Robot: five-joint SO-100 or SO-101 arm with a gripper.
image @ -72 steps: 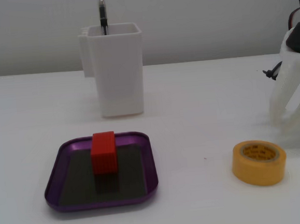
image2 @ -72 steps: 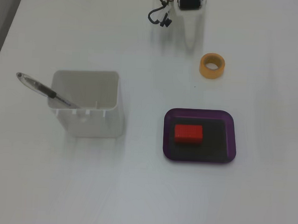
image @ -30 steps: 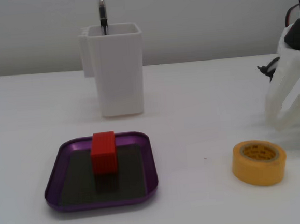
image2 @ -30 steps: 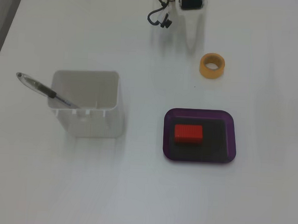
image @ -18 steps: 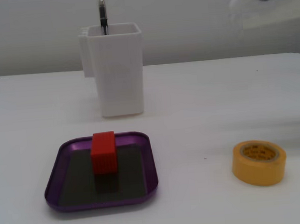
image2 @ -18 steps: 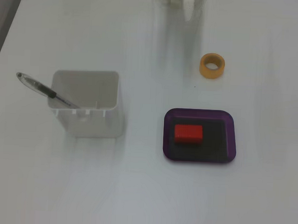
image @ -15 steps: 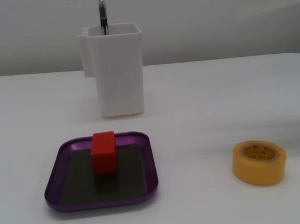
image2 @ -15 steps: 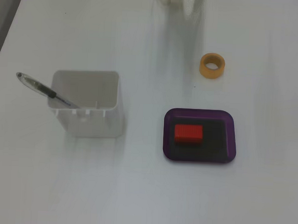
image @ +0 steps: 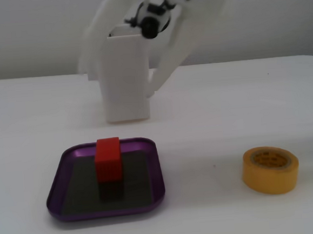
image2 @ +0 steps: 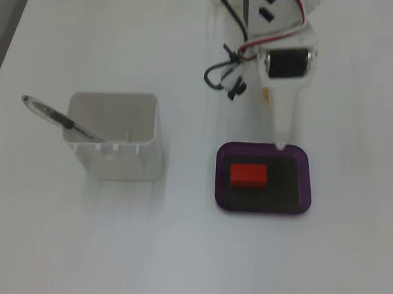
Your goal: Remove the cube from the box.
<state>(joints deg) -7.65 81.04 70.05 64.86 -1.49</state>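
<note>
A fixed view, table level: red ribbed cube (image: 108, 158) inside purple tray (image: 56, 184), toward its rear; white container (image: 123, 79) behind; yellow tape roll (image: 270, 168) right; arm blurred above.

A fixed view, overhead: cube (image2: 248, 175) left of centre in tray (image2: 305, 185); gripper (image2: 282, 143) tip over the tray's far rim, finger spacing indiscernible; pen (image2: 56, 116) in container (image2: 114, 139).

Progress: cube not gripped; removal outstanding.
</note>
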